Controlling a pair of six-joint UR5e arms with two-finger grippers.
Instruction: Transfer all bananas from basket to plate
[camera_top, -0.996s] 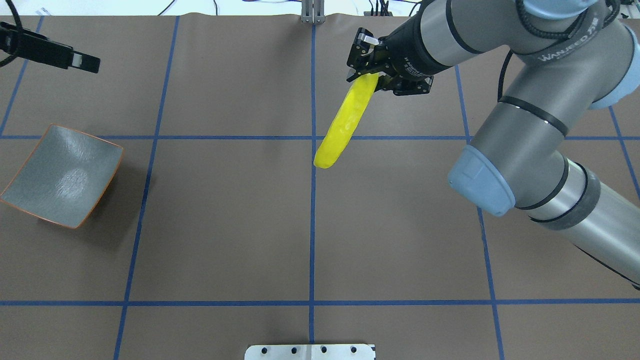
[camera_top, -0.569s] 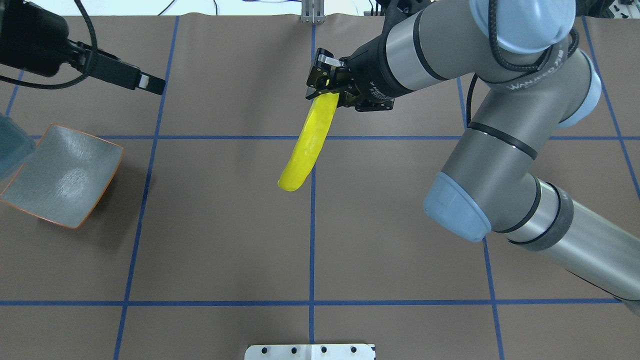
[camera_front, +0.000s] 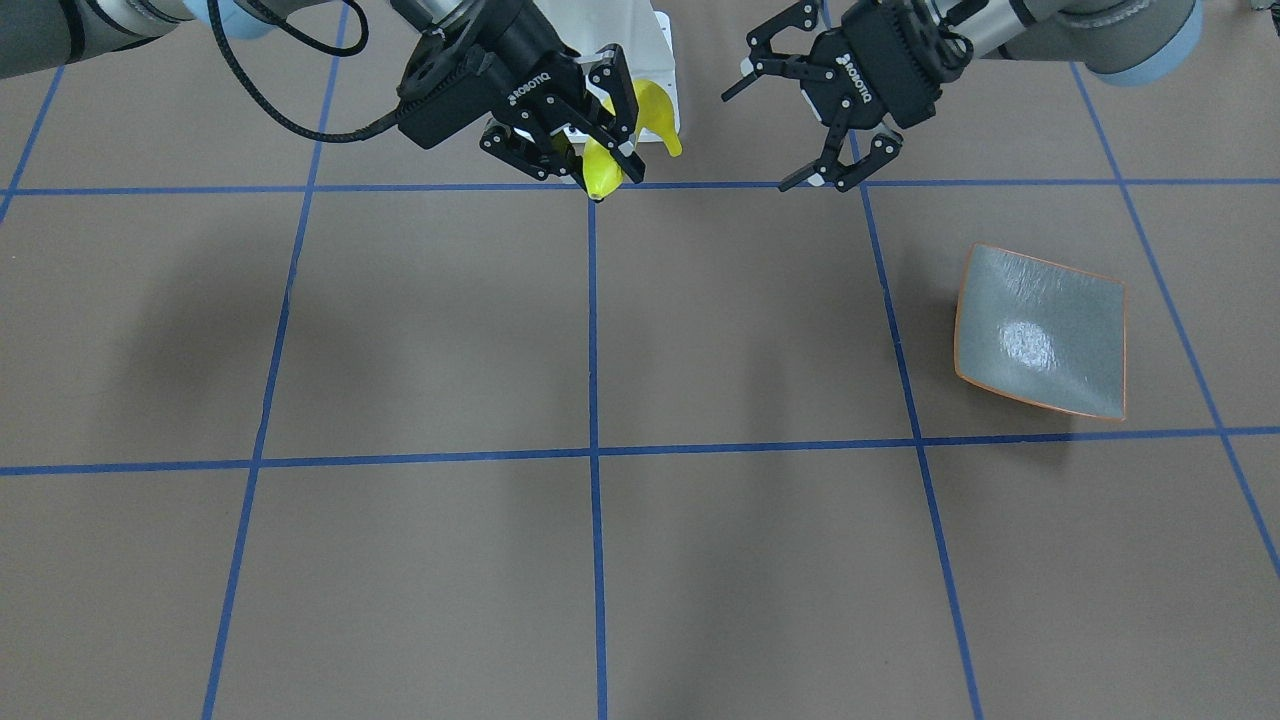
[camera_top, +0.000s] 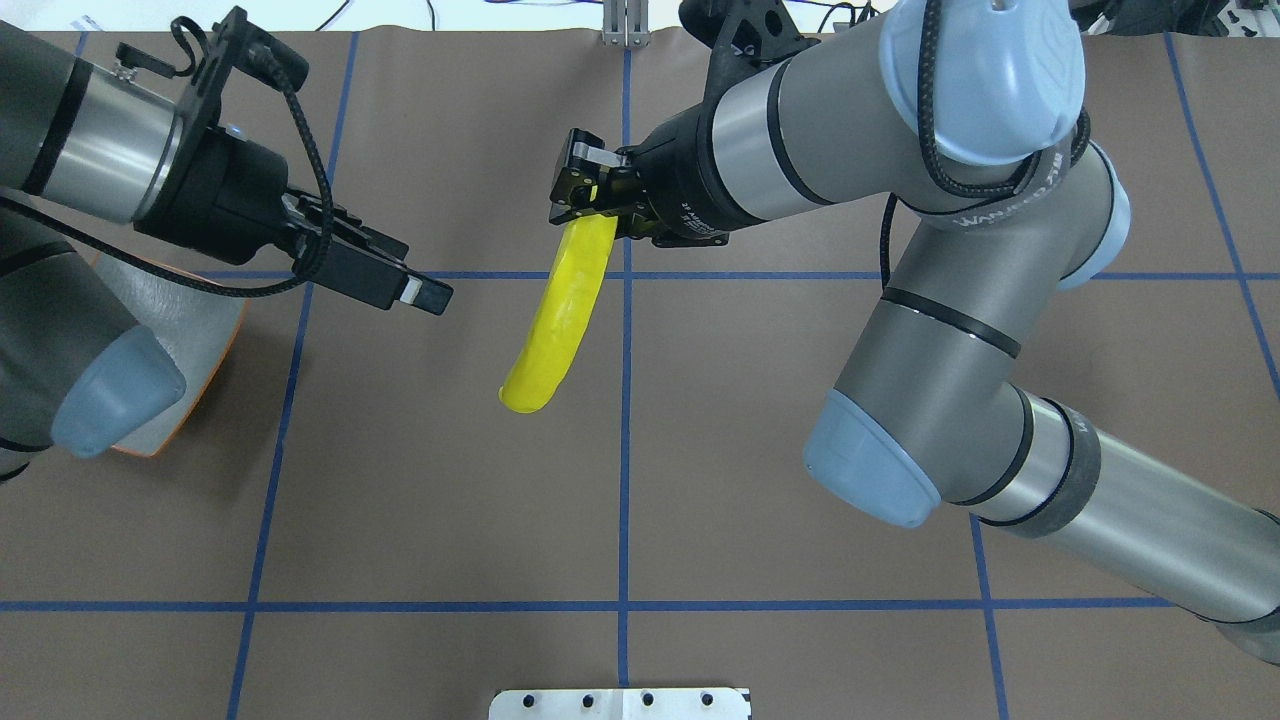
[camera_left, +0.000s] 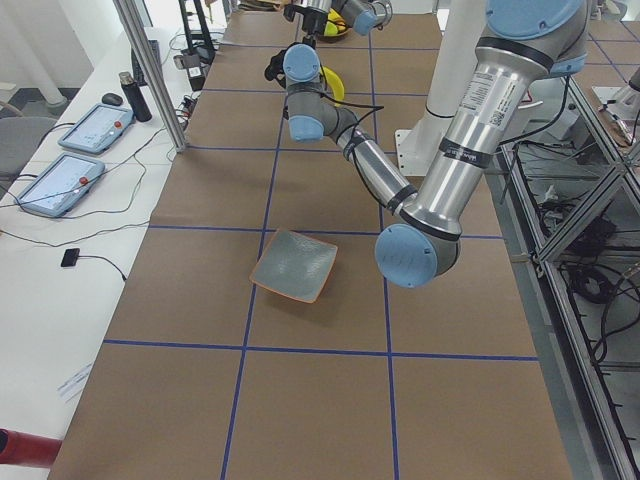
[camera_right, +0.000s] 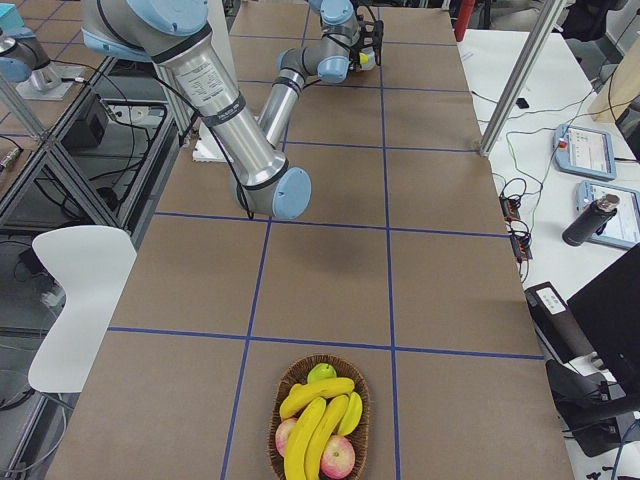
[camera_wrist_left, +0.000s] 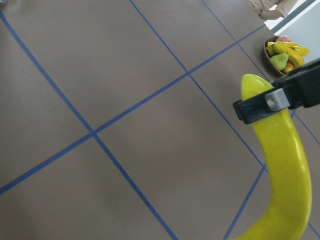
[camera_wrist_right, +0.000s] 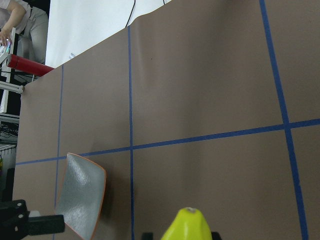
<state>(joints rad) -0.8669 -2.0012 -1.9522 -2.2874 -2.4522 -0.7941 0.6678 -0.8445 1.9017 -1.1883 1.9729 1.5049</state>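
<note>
Pinching one end of a banana (camera_top: 555, 320), the right gripper (camera_top: 588, 205) holds the fruit off the brown mat (camera_front: 400, 330), jaws pressed against the yellow skin just below its tip. In the overhead view the banana's free end points down and toward the robot's left, and its body crosses one of the blue tape lines (camera_top: 800, 275) close to the table's middle. The left wrist camera shows the same grip from the side: a black finger clamped over the banana near its top.

The left gripper (camera_front: 768, 135) hangs beside it with its jaws spread wide and nothing between them. It is near the banana but not touching it, and sits between the fruit and the plate (camera_front: 1040, 330).

The plate rests flat on the mat on the robot's left side, well apart from the held banana. In the overhead view the left arm covers part of it.

At the table's far right end stands the basket (camera_right: 364, 400) — more bananas (camera_right: 315, 430) lie in it, together with apples (camera_right: 338, 455) and a green pear (camera_right: 320, 372). Both grippers are well away from it.
</note>
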